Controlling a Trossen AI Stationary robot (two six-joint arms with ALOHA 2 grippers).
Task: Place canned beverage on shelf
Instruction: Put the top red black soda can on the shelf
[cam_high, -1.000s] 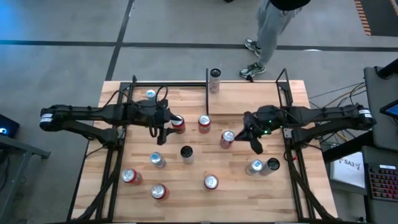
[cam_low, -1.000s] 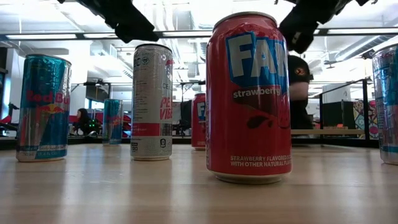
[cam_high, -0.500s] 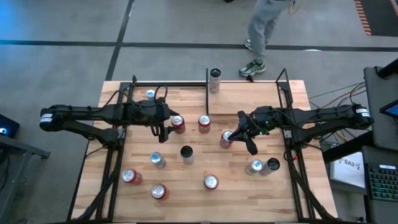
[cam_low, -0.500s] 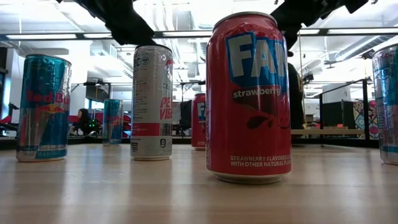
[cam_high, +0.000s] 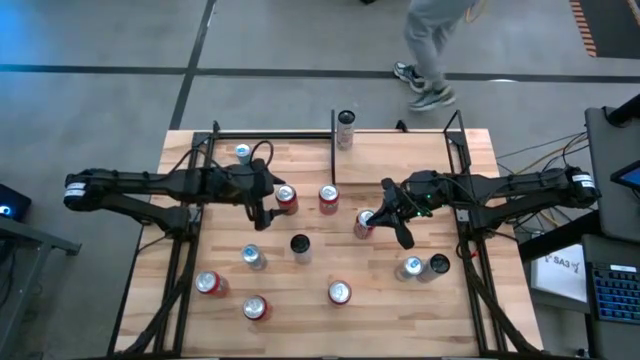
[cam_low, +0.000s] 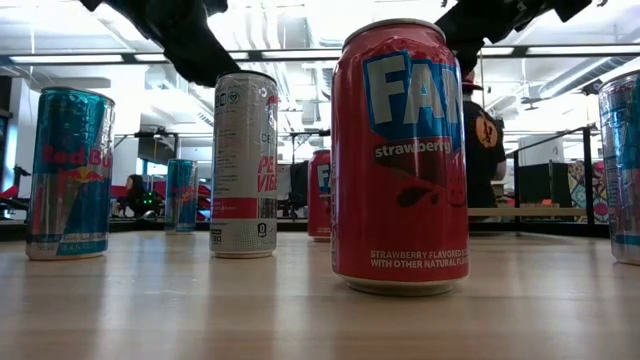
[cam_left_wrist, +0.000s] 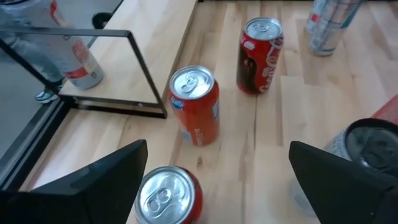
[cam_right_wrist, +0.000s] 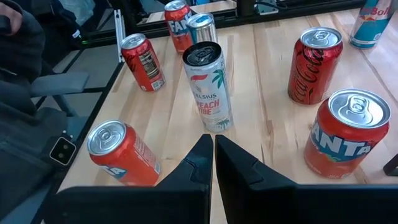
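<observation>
Approach step: left gripper (cam_left_wrist: 214, 171) jaws spread over a red can (cam_left_wrist: 165, 196), right gripper (cam_right_wrist: 213, 165) pressed together, needing descent and closure before shelf (cam_high: 390, 150) placement.

In the low view both arms (cam_low: 180, 35) were cut off above, and a can (cam_low: 622, 165) at the right edge.

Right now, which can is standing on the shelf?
The slim silver can at the far edge; every other can stands on the tabletop.
</observation>
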